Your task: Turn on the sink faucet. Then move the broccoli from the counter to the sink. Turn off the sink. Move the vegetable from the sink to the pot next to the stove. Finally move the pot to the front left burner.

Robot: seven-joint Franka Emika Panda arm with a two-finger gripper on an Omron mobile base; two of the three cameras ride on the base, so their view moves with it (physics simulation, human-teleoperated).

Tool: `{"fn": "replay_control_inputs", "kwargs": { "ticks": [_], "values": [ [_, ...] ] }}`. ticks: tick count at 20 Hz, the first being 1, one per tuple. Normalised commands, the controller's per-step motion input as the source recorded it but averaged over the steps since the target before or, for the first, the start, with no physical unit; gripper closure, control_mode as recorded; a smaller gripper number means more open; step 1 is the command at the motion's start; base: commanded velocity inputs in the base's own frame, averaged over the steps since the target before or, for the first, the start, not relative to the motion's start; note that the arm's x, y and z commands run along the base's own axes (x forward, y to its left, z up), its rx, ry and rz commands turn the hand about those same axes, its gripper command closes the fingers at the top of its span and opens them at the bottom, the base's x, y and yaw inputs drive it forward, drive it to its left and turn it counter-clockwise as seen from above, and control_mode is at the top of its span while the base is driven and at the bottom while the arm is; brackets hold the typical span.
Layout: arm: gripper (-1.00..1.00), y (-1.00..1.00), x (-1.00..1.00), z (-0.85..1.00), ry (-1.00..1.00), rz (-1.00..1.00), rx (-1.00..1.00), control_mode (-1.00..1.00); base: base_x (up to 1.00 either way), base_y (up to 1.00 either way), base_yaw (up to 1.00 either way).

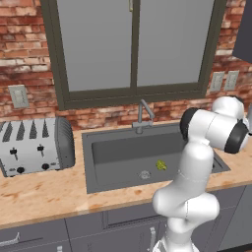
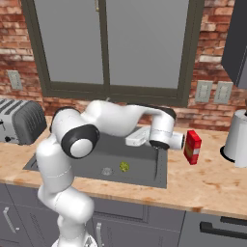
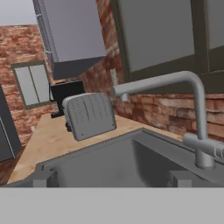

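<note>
Broccoli (image 1: 161, 165) lies on the flat dark floor of the sink (image 1: 98, 142), a tiny knobbly green floret with a pale yellow-green stem, just beside the round metal drain (image 1: 143, 174) and apart from it. Seen from the right base camera, the floret (image 2: 124, 167) sits near the middle of the basin floor, toward its front wall.

The sink is a large rectangular dark grey basin with a wide flat rim, set into the table (image 1: 44, 194), whose top is light tan wood grain with reddish blotches above plain grey cabinet fronts. At the back rim stands the sink faucet (image 1: 143, 116), slim smooth grey metal with a tall angled spout; in the hand view its spout (image 3: 175, 81) reaches out over the basin from an upright post, with a short cylindrical side lever at the base.

The tool (image 2: 132, 141) hangs over the right part of the basin, to the right of the floret and not touching it, its jaws spread wide and holding nothing.

A boxy silver toaster (image 1: 34, 145) with ribbed slots and a dark rounded end stands near the table's left end. A red carton (image 2: 192, 147) stands right of the sink, and a smooth white cylindrical canister (image 2: 237, 135) stands farther right. Red brick lines the wall behind.
</note>
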Motion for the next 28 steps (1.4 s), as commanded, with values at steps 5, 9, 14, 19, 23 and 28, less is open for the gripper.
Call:
{"fn": "replay_control_inputs", "kwargs": {
  "ticks": [5,9,14,19,23,28],
  "values": [
    [-1.00,0.00,-0.15,0.12,0.00,0.04,-0.18,-1.00,0.00,0.00,0.00],
    [-1.00,0.00,-0.10,0.05,-0.01,0.10,-0.21,-1.00,0.00,0.00,0.00],
    [-1.00,0.00,-0.12,0.01,-0.05,0.11,-0.20,-1.00,0.00,0.00,0.00],
    [-1.00,0.00,-0.09,0.03,-0.04,0.12,-0.19,-1.00,0.00,0.00,0.00],
    [-1.00,0.00,-0.05,0.06,-0.02,0.11,-0.17,-1.00,0.00,0.00,0.00],
    [-1.00,0.00,-0.01,0.08,-0.02,0.17,-0.16,-1.00,0.00,0.00,0.00]
  ]
}}
